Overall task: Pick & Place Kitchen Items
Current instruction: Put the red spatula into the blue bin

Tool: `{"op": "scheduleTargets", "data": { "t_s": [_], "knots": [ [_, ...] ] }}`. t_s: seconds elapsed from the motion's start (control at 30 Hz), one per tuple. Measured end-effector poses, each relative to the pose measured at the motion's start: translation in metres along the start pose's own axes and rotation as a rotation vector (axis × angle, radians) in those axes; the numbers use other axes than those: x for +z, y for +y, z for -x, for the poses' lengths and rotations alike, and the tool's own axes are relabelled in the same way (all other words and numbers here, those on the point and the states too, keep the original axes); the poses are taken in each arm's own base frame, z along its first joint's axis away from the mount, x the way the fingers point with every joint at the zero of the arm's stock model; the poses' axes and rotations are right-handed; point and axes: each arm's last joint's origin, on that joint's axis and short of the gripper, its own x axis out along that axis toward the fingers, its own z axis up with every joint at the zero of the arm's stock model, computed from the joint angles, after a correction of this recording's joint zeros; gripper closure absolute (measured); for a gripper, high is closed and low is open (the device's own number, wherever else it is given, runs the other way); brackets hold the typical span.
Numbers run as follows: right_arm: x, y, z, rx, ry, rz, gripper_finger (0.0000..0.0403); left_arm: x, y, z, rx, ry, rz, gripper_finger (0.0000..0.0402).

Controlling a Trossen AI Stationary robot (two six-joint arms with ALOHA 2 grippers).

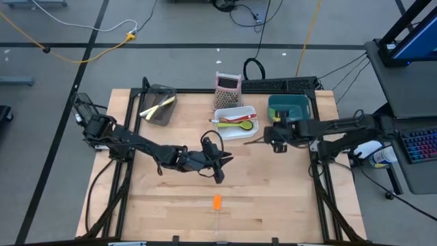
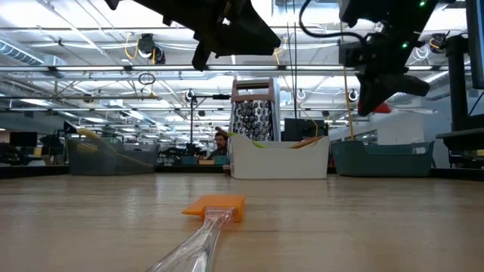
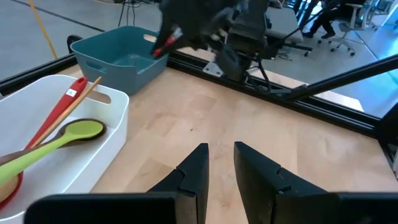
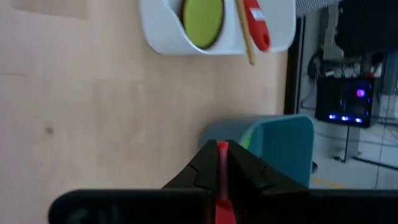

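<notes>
Wooden planks make up the surface [image 1: 171, 205], seen whole only from the high view, where a clear-handled spatula with an orange head [image 1: 216, 201] lies alone at 6 o'clock, well apart from both arms. At 12 o'clock a white bin [image 1: 235, 130] holds a green spoon [image 1: 235, 125] and a red utensil [image 1: 235, 119]; a teal bin [image 1: 289, 108] sits at its 3 o'clock side, a dark mesh bin [image 1: 158, 106] with a yellow utensil [image 1: 157, 106] at 10 o'clock, and a box grater [image 1: 228, 89] stands behind. The left pincer [image 1: 220, 171] hangs over the middle of the surface; its wrist view shows the fingers [image 3: 193, 171] narrowly parted around nothing. The right pincer [image 1: 263, 141] sits between the white and teal bins, and its own wrist view reveals it clamped on a slim red item [image 4: 222, 186]. From the low view, both pincers hang above the surface, with the spatula's clear handle nearest the camera.
</notes>
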Motion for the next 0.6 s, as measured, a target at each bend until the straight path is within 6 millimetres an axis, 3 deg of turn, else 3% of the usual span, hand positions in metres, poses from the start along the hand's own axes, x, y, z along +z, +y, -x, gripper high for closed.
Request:
{"op": "scheduleTargets", "data": {
  "t_s": [0.3, 0.6],
  "knots": [
    [-0.002, -0.026, -0.020, -0.047, 0.016, -0.039, 0.0390, -0.001, -0.001, 0.000, -0.001, 0.003, 0.015, 0.0325],
    [-0.017, -0.030, -0.056, -0.097, 0.023, -0.030, 0.0390, -0.001, -0.001, 0.000, -0.001, 0.003, 0.015, 0.0325]
  ]
}}
